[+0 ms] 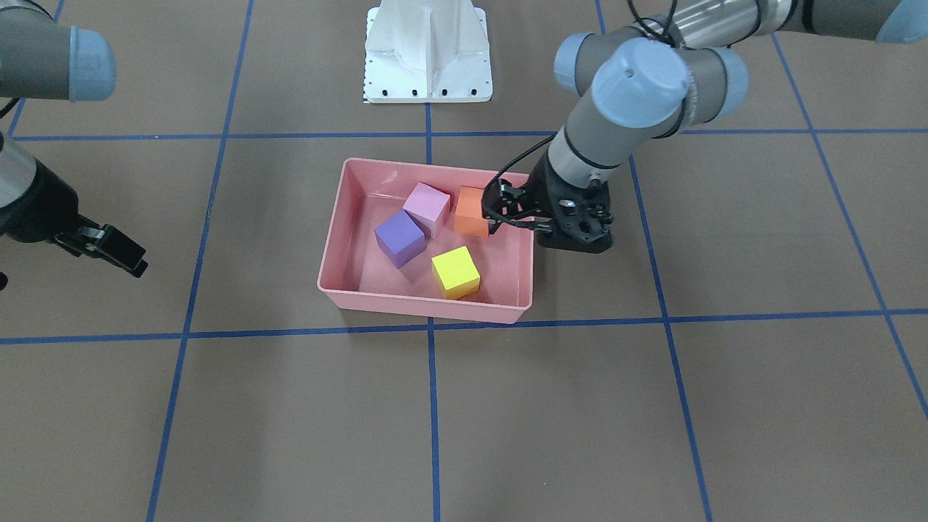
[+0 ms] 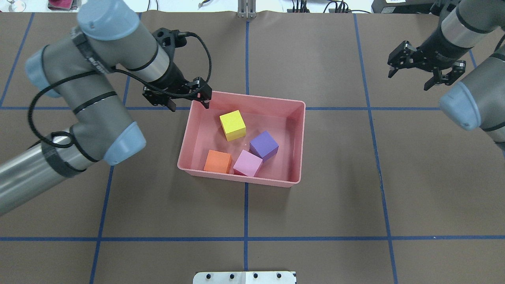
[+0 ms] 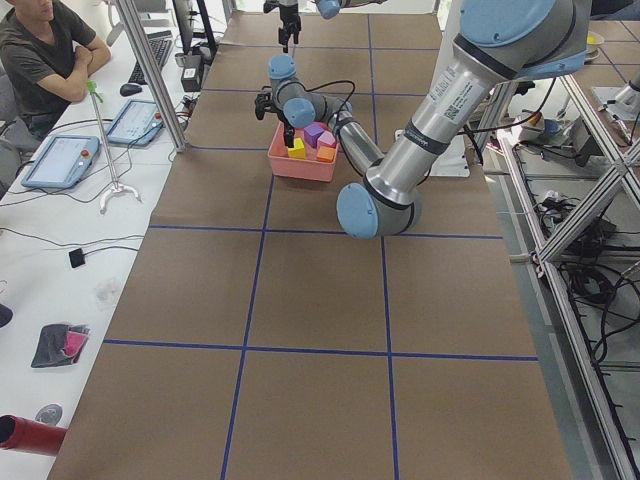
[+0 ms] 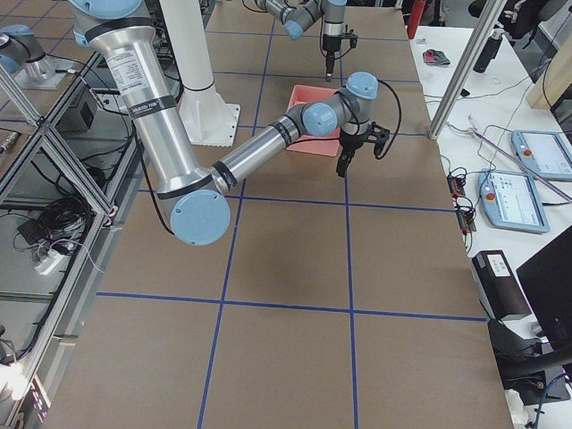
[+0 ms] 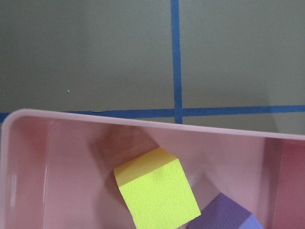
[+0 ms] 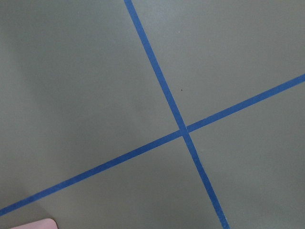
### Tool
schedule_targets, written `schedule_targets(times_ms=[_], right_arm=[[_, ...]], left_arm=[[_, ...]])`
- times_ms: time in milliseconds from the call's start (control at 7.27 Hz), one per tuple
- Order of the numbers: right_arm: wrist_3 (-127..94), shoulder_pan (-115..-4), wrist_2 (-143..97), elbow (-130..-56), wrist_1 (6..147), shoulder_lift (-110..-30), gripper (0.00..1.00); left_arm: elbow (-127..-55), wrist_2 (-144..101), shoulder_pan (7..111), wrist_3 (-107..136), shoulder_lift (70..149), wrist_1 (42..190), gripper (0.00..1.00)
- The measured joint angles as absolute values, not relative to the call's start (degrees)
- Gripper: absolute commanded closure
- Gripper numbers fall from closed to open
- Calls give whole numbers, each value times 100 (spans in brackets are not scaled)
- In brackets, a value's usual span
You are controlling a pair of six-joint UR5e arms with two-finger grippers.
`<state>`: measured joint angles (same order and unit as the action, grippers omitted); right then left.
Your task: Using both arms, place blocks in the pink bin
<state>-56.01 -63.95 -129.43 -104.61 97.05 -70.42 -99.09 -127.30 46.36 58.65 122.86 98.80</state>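
Left fingers [image 2: 205, 96]: black, spread wide, nothing between them; they hang over the far-left corner of the pink bin [image 2: 301, 146] as I see it from overhead, one tip above the rim, the other outside over the bench [image 2: 315, 213]. Right fingers [image 2: 432, 81]: also black, spread wide and empty, well apart from the bin off to the robot's right. The bin is a shallow salmon-pink plastic tray with upright walls and rounded corners and a slightly glossy floor. All four blocks lie inside it, matte cubes with sharp edges. The yellow block [image 2: 232, 125] sits alone toward the far wall and the purple block [image 2: 264, 145] near the middle. The light pink block [image 2: 247, 163] and orange block [image 2: 217, 161] sit side by side against the robot-side wall. The bench is flat matte brown, gridded with blue tape [image 2: 245, 205].
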Motion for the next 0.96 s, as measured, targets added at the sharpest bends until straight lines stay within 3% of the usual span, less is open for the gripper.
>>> schedule_targets(times_ms=[413,688,963], right_arm=[[-3148,-7379,-13190,-10441,9709,-8020,1],[-2004,-7799,-13295,-10116,9710,-8328,1],[-1277,-8144,-13715,-9764,9705,-8428,1]], left_arm=[[-11195,-12868,5591,3503,10012,9831,1],[-11014,-13076,6747,1503,9265,9589,1],[-10460,-13295,7838,82,9124,9080,1]])
